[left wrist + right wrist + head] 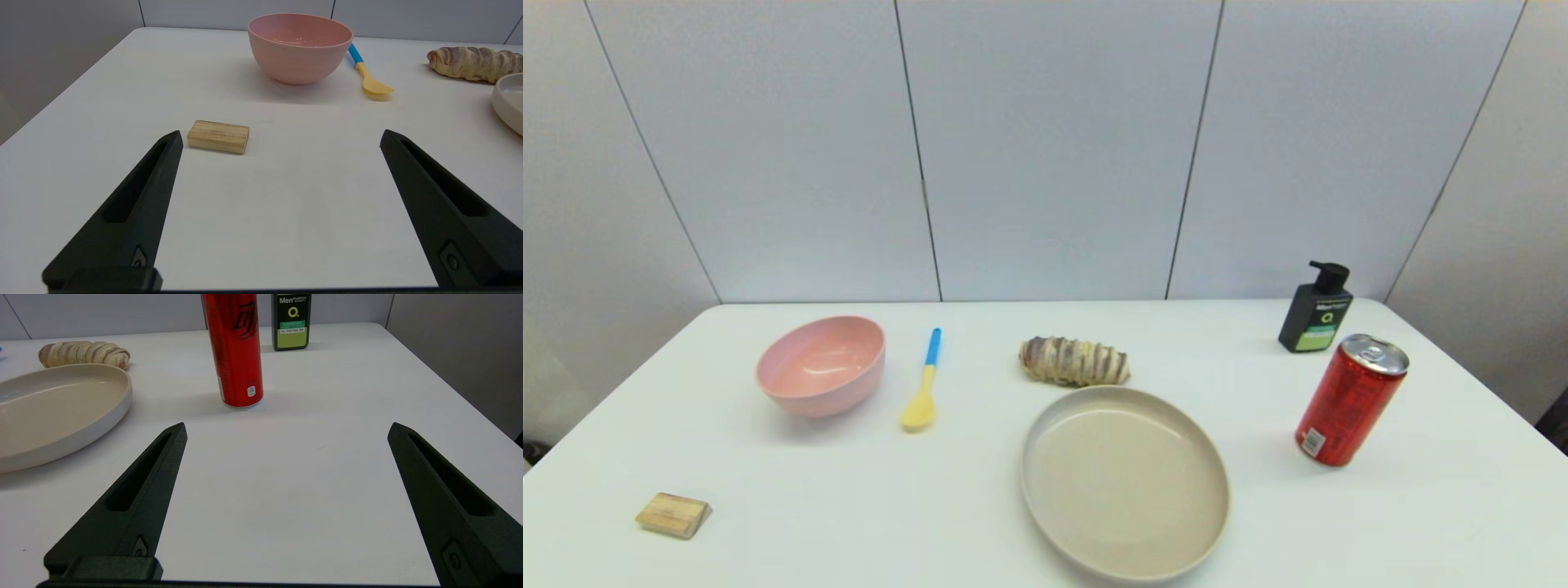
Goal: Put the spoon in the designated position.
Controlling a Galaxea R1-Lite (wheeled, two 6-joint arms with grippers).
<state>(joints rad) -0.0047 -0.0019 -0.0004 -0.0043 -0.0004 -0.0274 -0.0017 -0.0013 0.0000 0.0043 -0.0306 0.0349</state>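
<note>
Neither arm shows in the head view; both are drawn back at the near side of the desk (980,506). The left tool (280,136) hovers low over the near left part of the desk, its two black fingers (139,204) spread wide with nothing between them, aimed across the surface toward the pink bowl (300,47). A small wooden block (218,136) lies just beyond its one fingertip, not touching it. The right tool (286,428) hangs the same way over the near right part, fingers (441,486) spread wide and empty, facing the red can (236,347) and the dark pump bottle (291,320) behind it.

The spoon (923,384) lies flat on the bare desk, just to the right of the pink bowl (822,365) and apart from it. Its long axis runs nearly straight away from the robot, leaning slightly: the yellow bowl end points toward the robot and the blue handle end points to the back wall. It is far from both tools.

To the spoon's right lie a twisted bread roll (1074,362) and, nearer the robot, a beige plate (1045,457). The red can (1349,400) stands upright to the right of the plate, with the pump bottle (1316,314) behind it. The wooden block (673,514) sits near the front left corner.
</note>
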